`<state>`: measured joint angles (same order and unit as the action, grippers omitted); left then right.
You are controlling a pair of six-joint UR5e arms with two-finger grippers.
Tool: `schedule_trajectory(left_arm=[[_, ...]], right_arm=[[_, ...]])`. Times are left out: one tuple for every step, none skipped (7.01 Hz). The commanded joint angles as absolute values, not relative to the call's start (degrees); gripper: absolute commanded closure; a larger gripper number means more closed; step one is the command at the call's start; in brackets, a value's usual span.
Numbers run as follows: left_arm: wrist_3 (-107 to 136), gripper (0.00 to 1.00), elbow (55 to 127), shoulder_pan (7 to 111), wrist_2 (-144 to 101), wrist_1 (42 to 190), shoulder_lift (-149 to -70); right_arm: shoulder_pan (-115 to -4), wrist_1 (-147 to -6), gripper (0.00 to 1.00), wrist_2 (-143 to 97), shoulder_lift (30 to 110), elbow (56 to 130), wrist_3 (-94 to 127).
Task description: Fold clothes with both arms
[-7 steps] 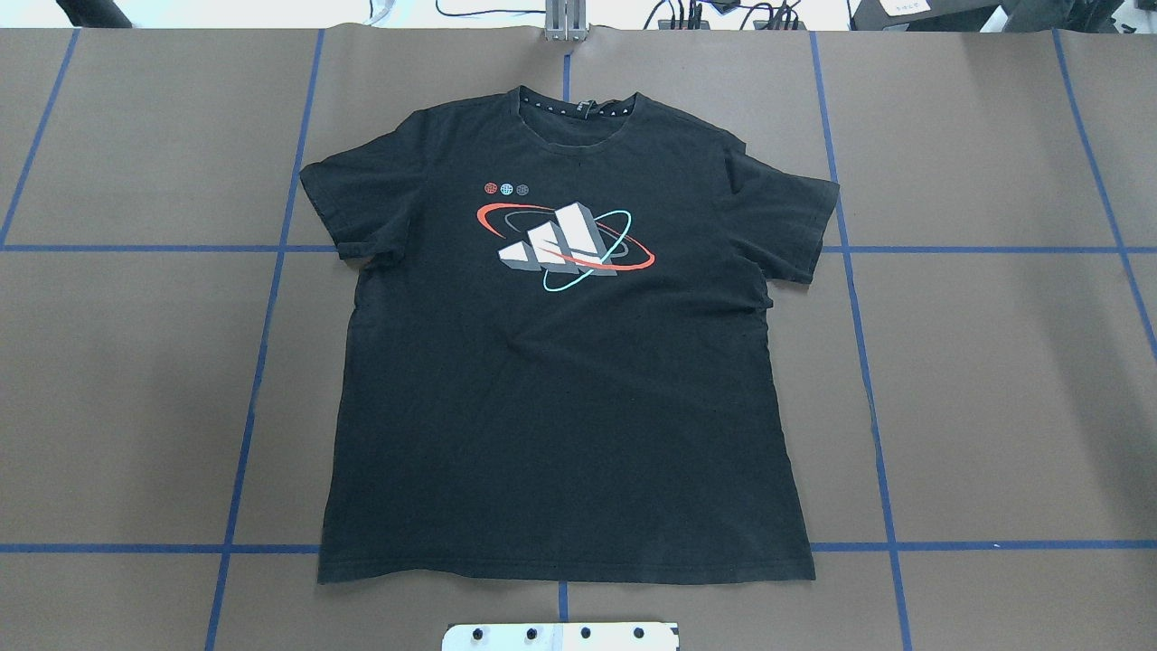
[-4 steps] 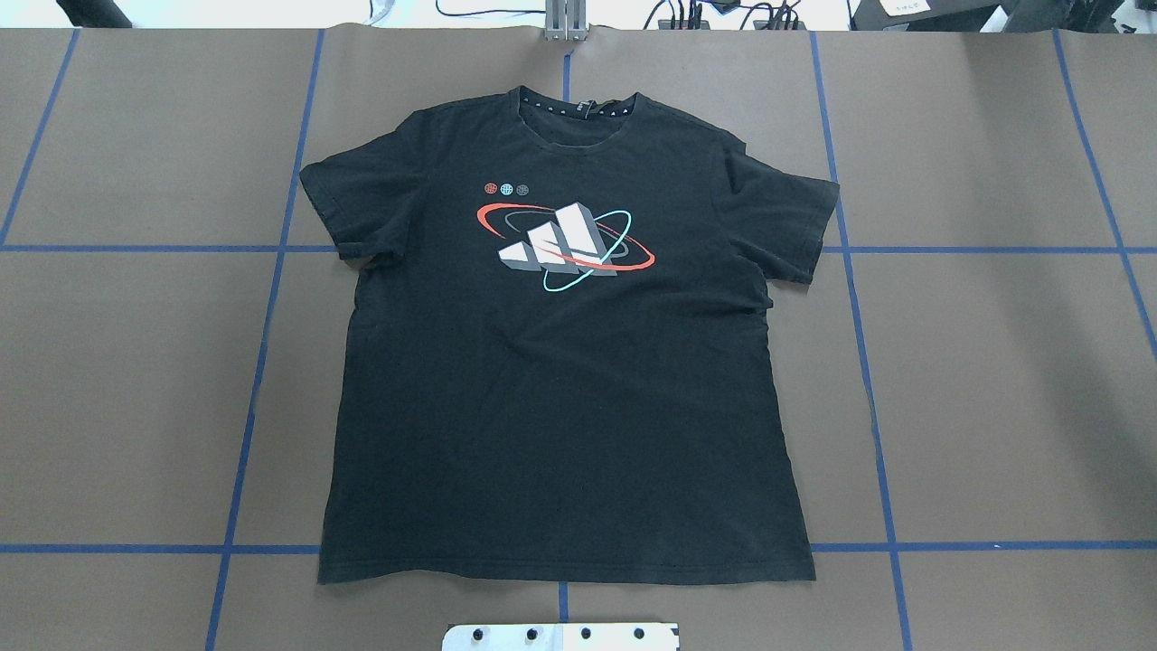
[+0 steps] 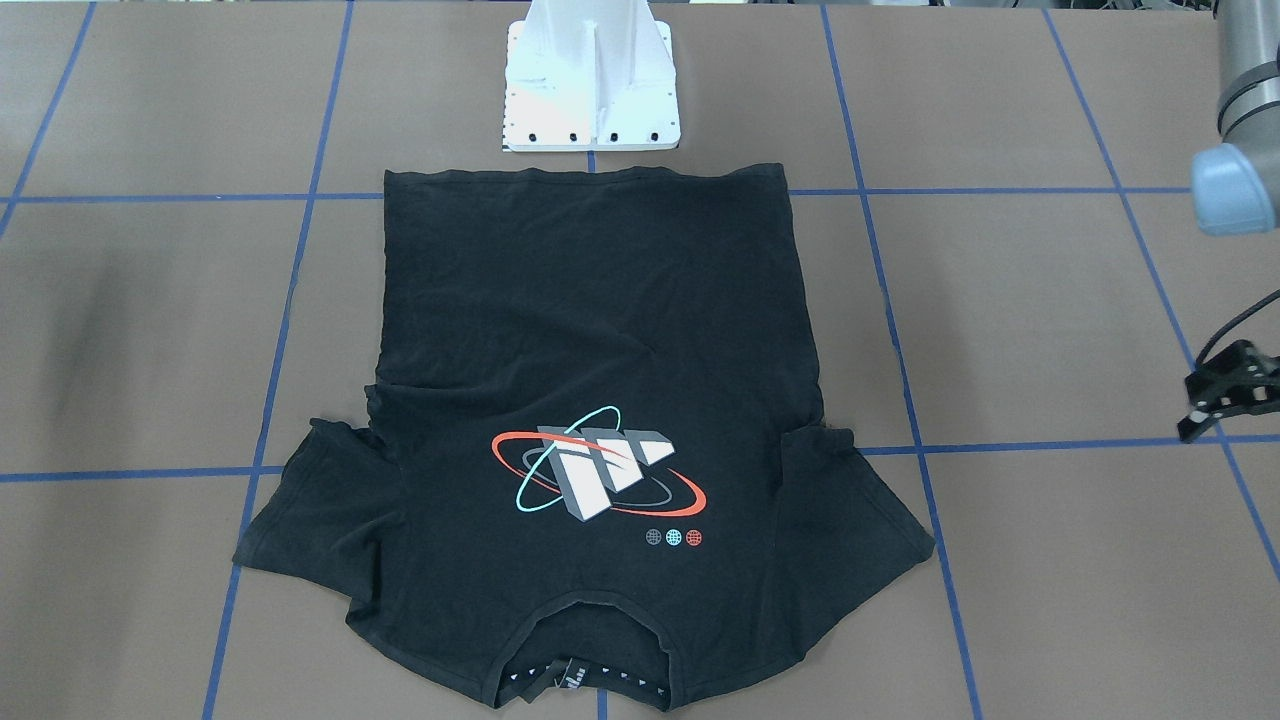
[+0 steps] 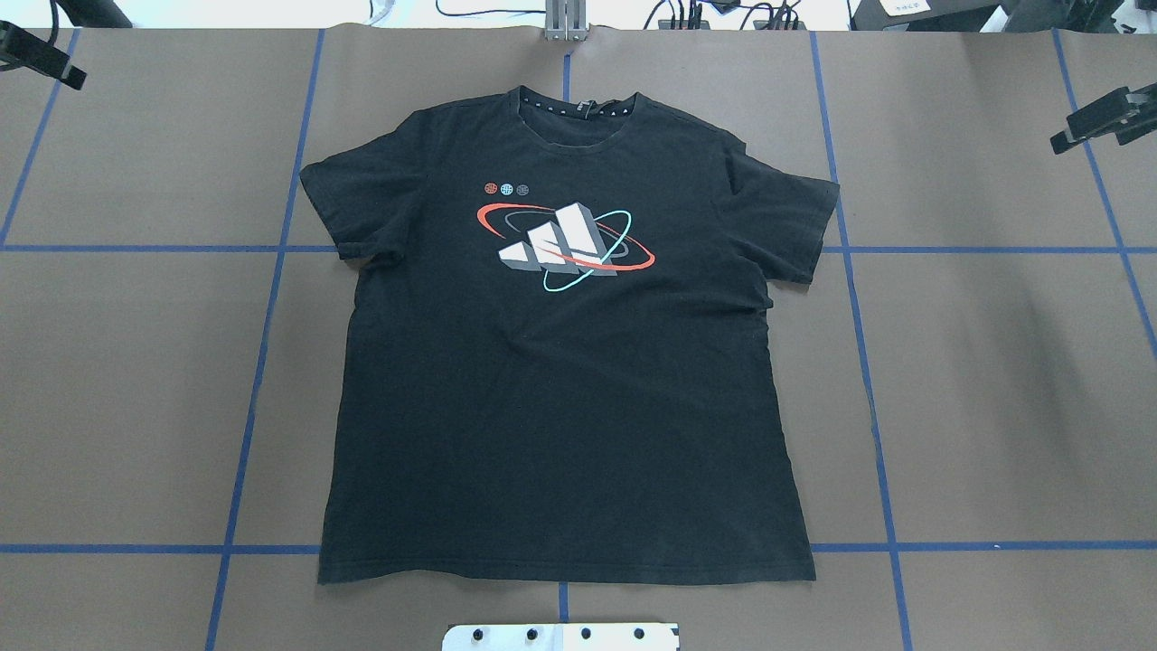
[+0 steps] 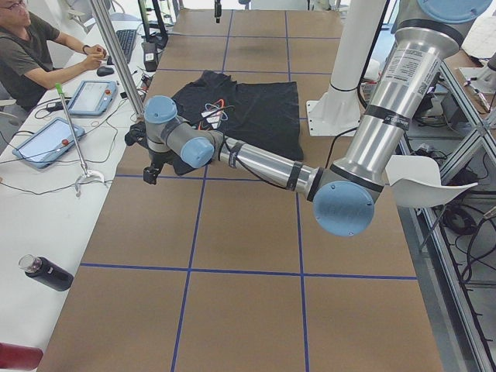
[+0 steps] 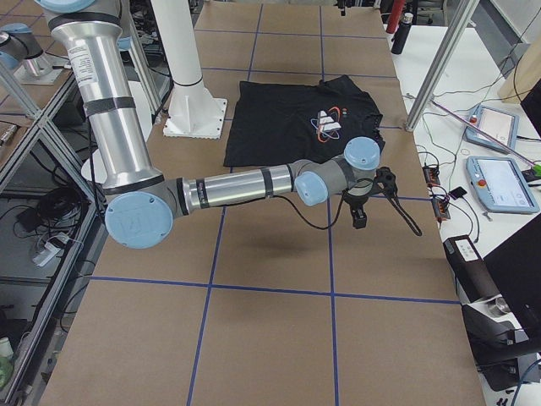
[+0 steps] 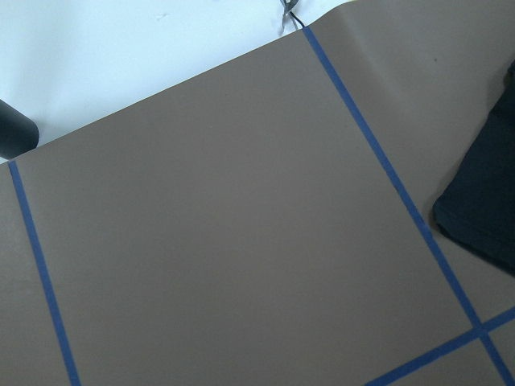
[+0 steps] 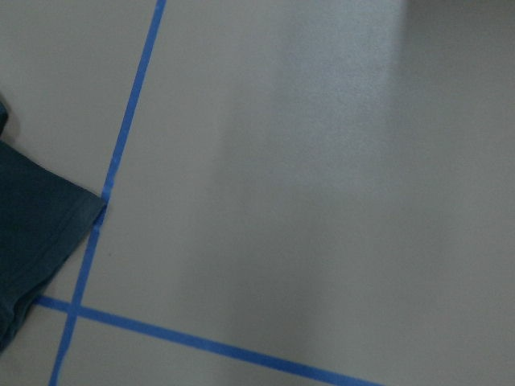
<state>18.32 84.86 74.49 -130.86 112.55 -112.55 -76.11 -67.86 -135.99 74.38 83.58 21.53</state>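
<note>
Though lacking both a second ago, now shows left pincer point(image 4: 52, 65) at 10 o'clock, right pincer point(image 4: 1083, 127) at 2, off untouched shirt point(image 4: 560, 407); cannot tell if clenched; signals approach.

T-shirt point(image 4: 560, 407): matt cloth (slightly creased). Table point(image 4: 994, 362): matt brown paper. Right arm point(image 6: 237, 184): smooth metal.

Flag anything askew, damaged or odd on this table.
Nothing stands out. The black T-shirt lies flat, logo up, with only light creases. The left claw and right claw are off to its sides, clear of it.
</note>
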Motion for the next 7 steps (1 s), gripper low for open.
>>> schedule_trajectory(left_arm=[[34.40,0.00,81.75,70.42,-130.52,124.14,-113.55],[34.71,0.00,80.69,70.40,-130.52,125.32,-114.16],[34.80,0.00,80.07,70.40,-130.52,125.24,-115.48],[34.89,0.00,79.89,70.40,-130.52,125.33,-115.66],[34.89,0.00,79.89,70.40,-130.52,125.25,-115.93],[34.98,0.00,79.63,70.40,-130.60,125.33,-116.10],[35.59,0.00,79.11,70.40,-130.52,125.77,-116.36]], right_arm=[[-72.79,-52.89,0.00,-135.79,69.90,75.27,36.15],[-70.51,-47.69,0.00,-134.31,69.35,72.97,37.69],[-67.44,-46.77,0.01,-129.77,66.91,71.64,40.58],[-64.45,-46.41,0.02,-127.46,62.53,67.80,44.96],[-62.60,-44.41,0.02,-126.40,60.92,65.24,45.26],[-61.71,-41.34,0.03,-126.30,60.91,63.47,45.35],[-60.57,-40.53,0.03,-125.60,60.91,63.02,45.35]])
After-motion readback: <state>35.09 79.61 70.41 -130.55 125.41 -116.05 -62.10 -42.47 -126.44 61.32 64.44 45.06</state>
